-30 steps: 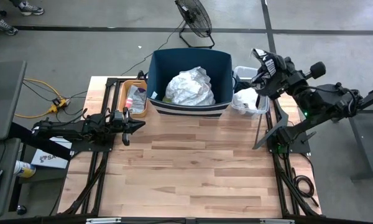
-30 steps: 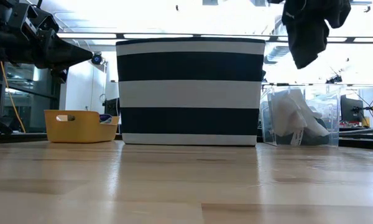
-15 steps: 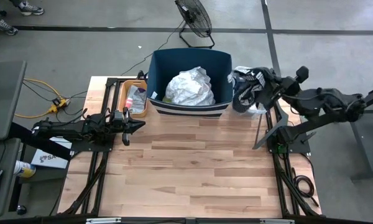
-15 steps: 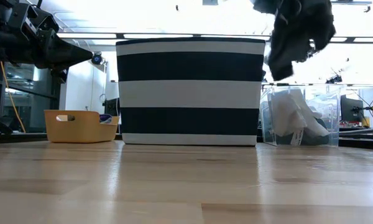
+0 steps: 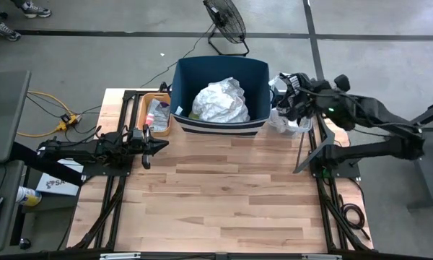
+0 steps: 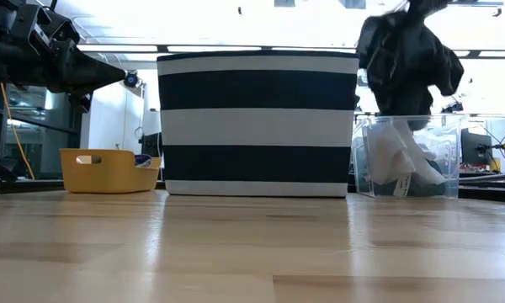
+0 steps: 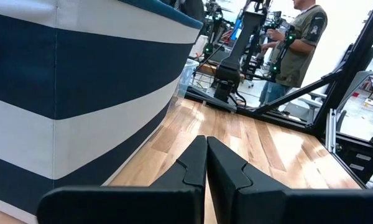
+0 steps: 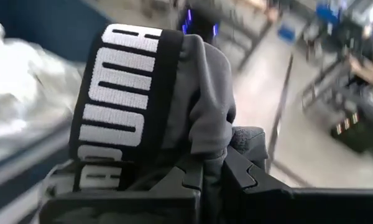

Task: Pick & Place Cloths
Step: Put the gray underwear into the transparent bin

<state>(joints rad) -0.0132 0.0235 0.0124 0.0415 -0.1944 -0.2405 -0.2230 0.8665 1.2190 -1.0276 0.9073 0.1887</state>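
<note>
I have the grey shorts (image 8: 174,118) clamped in my right gripper (image 5: 292,101), beside the bin (image 5: 220,72), not dropped. White cloth (image 5: 221,101) is inside already; left gripper (image 7: 206,163) waits closed, empty.

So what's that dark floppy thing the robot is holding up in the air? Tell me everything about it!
It is a pair of dark grey soft cloth shorts with a black waistband that has big white letters on it. The right pincer is shut on them, pinching a bunched fold, so they hang crumpled and limp. They dangle in the air beside the big navy and white striped bin, above the clear plastic box. Nothing else touches them.
</note>
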